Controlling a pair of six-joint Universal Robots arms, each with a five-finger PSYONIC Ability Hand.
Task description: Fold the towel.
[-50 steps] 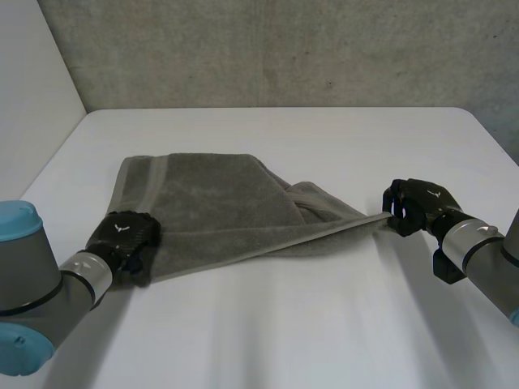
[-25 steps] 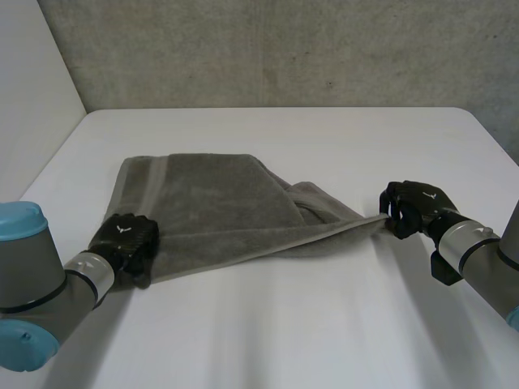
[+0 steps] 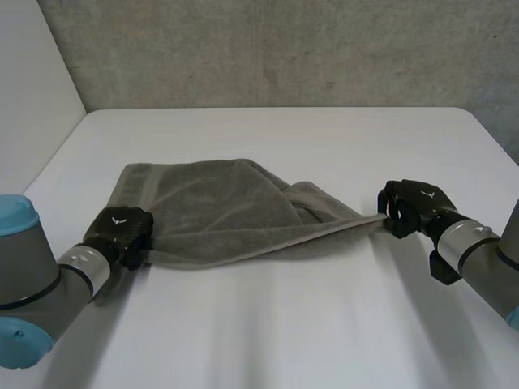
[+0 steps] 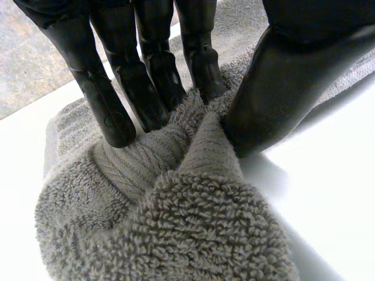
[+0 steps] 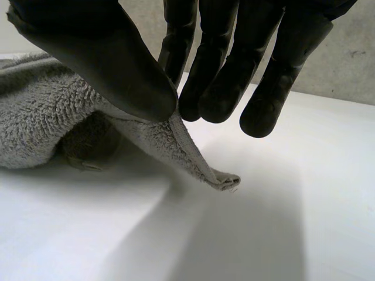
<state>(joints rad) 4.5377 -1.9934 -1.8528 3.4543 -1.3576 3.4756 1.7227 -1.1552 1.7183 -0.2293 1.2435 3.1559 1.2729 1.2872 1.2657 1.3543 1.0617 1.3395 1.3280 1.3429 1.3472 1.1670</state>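
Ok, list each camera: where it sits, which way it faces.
Head view: between and behind the arms, looking down at the white table; both arms show.
Left wrist view: on the left wrist, looking along the left robot hand, pinching a bunched corner of the grey terry towel.
Right wrist view: on the right wrist, along the right robot hand, pinching the hem.
All share the towel and table.

Both arms reach low and forward (well apart); left hand (image 3: 122,235) and right hand (image 3: 409,209) each pinch thumb against fingers.
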